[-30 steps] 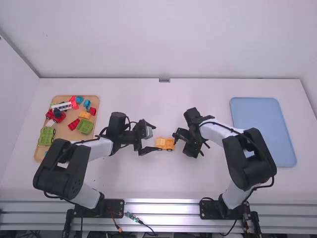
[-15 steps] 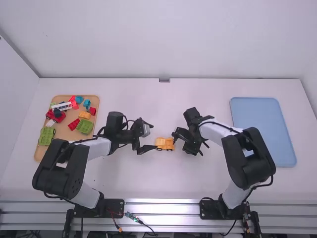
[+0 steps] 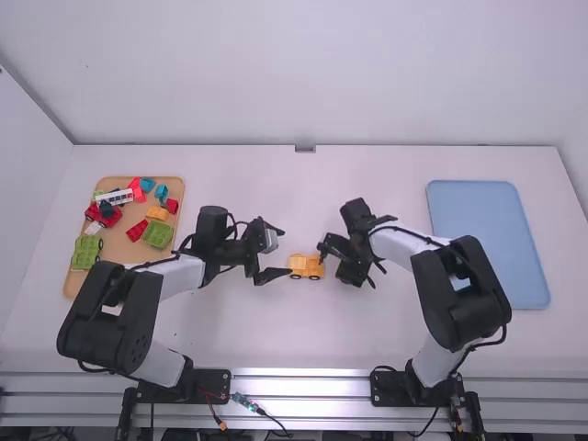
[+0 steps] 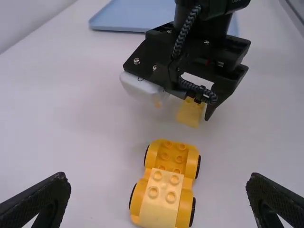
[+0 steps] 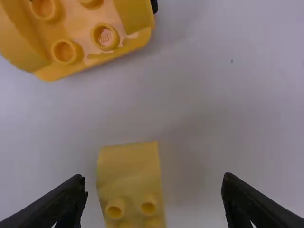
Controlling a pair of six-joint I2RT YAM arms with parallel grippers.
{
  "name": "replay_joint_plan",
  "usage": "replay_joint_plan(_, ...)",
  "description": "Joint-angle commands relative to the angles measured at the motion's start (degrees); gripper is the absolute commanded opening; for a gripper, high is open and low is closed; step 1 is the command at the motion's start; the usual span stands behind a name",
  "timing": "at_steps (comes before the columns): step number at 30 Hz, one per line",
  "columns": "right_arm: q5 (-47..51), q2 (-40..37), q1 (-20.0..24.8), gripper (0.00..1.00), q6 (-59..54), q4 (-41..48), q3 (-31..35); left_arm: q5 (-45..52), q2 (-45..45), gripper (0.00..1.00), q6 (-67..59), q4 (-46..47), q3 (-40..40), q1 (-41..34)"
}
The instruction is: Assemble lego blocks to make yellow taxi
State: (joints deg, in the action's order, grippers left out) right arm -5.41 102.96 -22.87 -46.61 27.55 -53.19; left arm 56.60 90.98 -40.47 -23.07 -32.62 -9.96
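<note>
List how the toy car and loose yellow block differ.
The car has wheels; the loose block has none.
The car has a piece stacked on it; the block looks bare.
The block lies between the open fingers of the right gripper; the car lies outside them.
Both are yellow, with studs.

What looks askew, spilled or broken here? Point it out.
Nothing stands out: the yellow car sits upright on its wheels, and the loose yellow block near it, within the open right gripper, looks like a part awaiting assembly.

upright yellow wheeled base (image 4: 167, 153), paler block (image 4: 160, 206) atop, seemingly sloped block (image 5: 129, 175) nearby
</note>
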Motion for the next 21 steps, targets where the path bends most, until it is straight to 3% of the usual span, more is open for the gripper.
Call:
replay_joint_plan(1, -0.33, 0.81, -0.02, 0.76, 0.09, 0.12, 0.83, 1.44, -1.66, 0.99, 1.23, -0.02, -0.74, 0.55)
replay_joint_plan(7, -0.31, 0.81, 0.07, 0.75, 0.26, -0.08, 1.20, 1.46, -2.32, 0.99, 1.36, 0.11, -0.74, 0.63)
replay_joint_plan(13, -0.37, 0.81, 0.09, 0.63, 1.27, -0.10, 1.51, 1.44, -3.21, 0.99, 1.56, 0.37, -0.74, 0.48)
replay_joint_plan(21, -0.28, 0.81, 0.04, 0.59, 1.81, 1.15, 1.49, 1.44, -3.45, 0.99, 1.58, 0.76, -0.74, 1.01)
